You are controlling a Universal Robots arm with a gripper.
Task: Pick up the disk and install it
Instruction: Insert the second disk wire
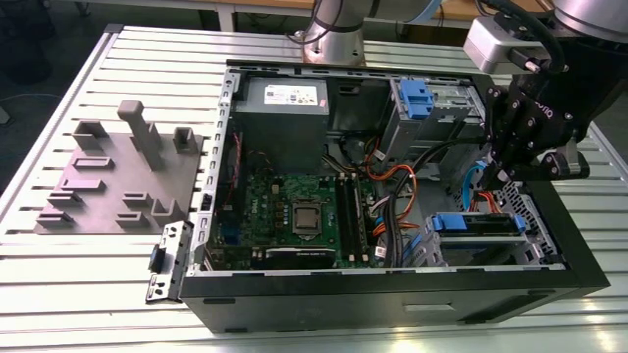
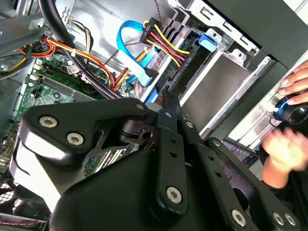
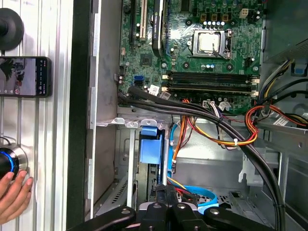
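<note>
The disk (image 1: 478, 224), a flat silver-grey drive with blue plastic rails, appears to lie inside the open black computer case (image 1: 393, 294), in the grey metal drive cage (image 1: 523, 197) at the case's corner on the exterior view's right. Its long axis runs along the case's near wall. Your black gripper (image 1: 502, 179) hangs just above the disk, inside the case; its jaws are closed. The case also holds a green motherboard (image 1: 294, 213) and a grey power-supply box (image 1: 284, 95).
</note>
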